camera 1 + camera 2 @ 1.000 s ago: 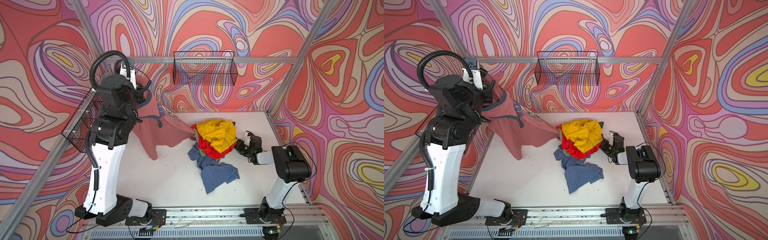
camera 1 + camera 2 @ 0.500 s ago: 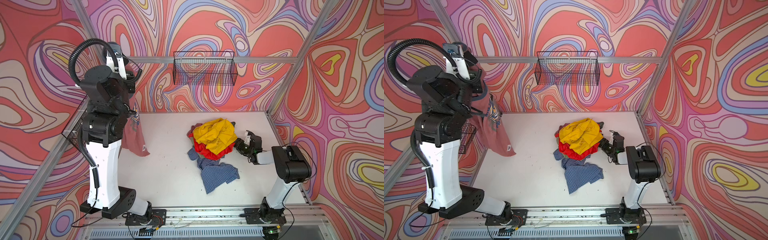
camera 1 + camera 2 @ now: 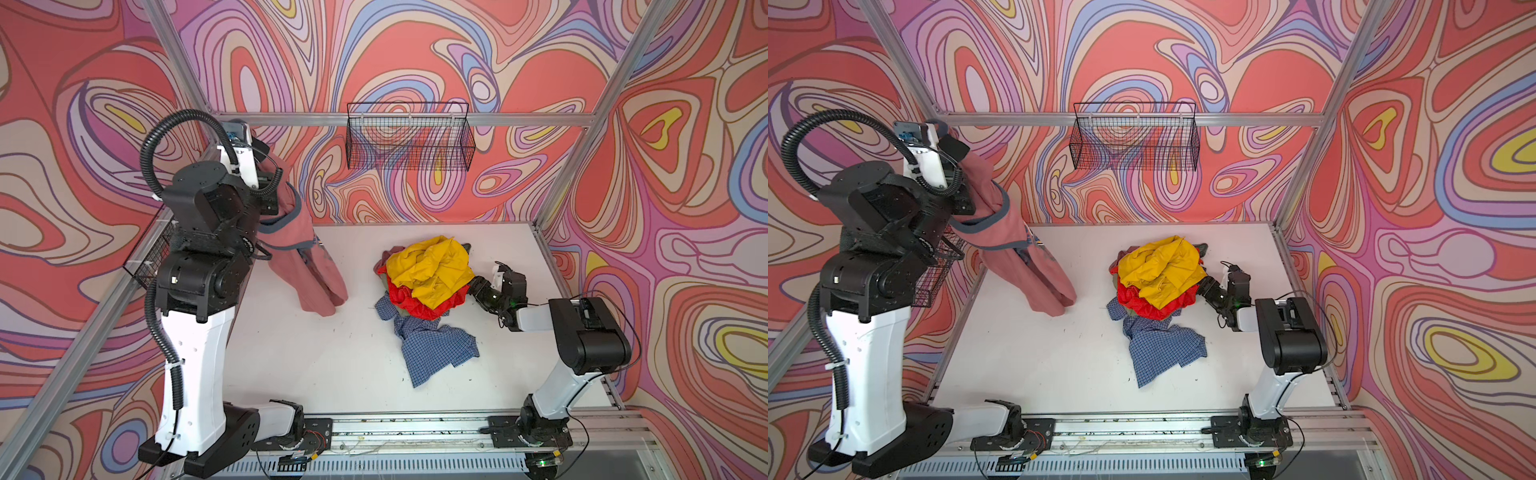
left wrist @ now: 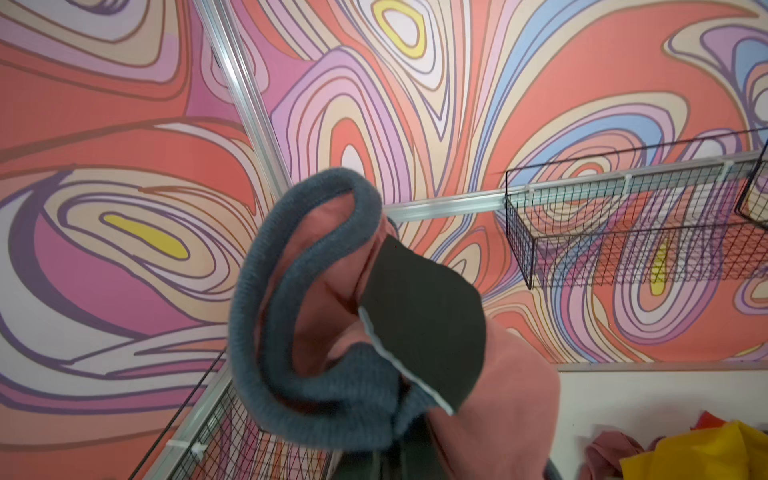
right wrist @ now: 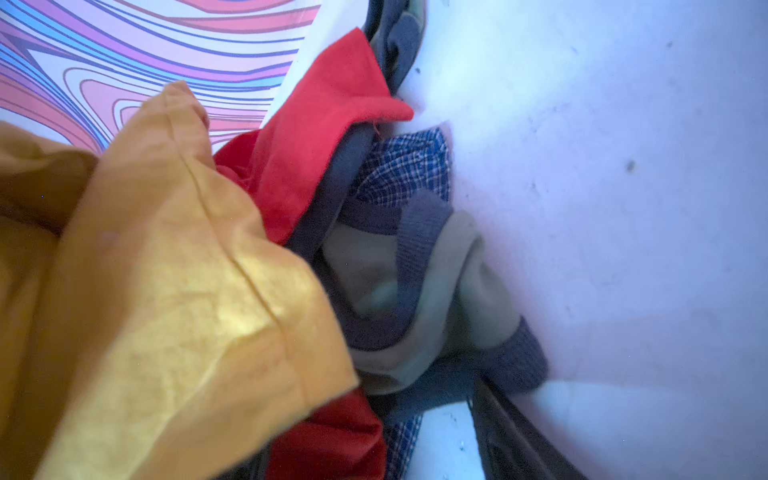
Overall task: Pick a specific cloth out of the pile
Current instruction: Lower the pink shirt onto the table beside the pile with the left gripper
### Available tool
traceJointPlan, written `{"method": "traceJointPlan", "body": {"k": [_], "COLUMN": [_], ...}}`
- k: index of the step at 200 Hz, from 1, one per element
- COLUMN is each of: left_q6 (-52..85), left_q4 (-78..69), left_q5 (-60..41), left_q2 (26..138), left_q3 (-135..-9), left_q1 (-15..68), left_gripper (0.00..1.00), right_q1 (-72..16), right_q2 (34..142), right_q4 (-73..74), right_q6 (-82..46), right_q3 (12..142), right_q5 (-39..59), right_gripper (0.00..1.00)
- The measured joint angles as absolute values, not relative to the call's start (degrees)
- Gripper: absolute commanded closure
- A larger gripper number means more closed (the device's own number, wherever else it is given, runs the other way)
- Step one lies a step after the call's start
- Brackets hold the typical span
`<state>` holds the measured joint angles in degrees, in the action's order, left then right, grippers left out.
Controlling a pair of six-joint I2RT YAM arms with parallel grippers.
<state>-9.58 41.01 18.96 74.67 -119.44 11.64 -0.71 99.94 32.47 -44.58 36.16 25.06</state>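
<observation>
The cloth [image 3: 303, 257] [image 3: 1025, 257], dusty pink-mauve with grey-blue trim, hangs from my left gripper [image 3: 266, 156] [image 3: 955, 151], raised high at the back left and shut on it. In the left wrist view the trim loop [image 4: 257, 299] curls beside a dark finger [image 4: 424, 332]. The cloth's lower end reaches about table level, apart from the pile [image 3: 428, 270] [image 3: 1158, 270]. The pile shows yellow on top, red [image 3: 415, 301] under it and a blue checked shirt [image 3: 436, 349] in front. My right gripper [image 3: 478, 286] [image 3: 1208, 289] stands open at the pile's right edge; one finger [image 5: 511, 436] shows, the other is hidden.
A wire basket [image 3: 409, 141] [image 3: 1136, 137] hangs on the back wall. Another wire basket [image 3: 149, 257] [image 3: 938, 270] is fixed at the left edge, below my left arm. A grey-olive garment with blue-grey trim [image 5: 436, 291] lies in the pile on the white table [image 3: 311, 353].
The cloth came free of the pile and rose with my left arm; it now hangs further right than half a second ago. The right gripper's jaws have widened at the pile.
</observation>
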Motion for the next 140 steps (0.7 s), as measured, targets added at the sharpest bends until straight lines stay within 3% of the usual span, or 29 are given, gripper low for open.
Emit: {"method": "traceJointPlan", "body": {"k": [69, 140], "left_q6": [-5.82, -5.48], "left_q4": [42.24, 43.55], "left_q5": [23.11, 29.47], "left_q2": [68.42, 64.38], "left_q3": [-95.96, -86.02], "left_q1": [11.64, 11.88], "left_gripper": [1.00, 1.00], "right_q1": [-0.67, -0.67], "right_q2": [89.34, 85.65], "right_q4": [27.00, 21.06], "right_q6": [-43.00, -39.83], "right_q3": [35.88, 35.88], "right_q5": [20.51, 15.88], "right_gripper": [0.20, 0.21]}}
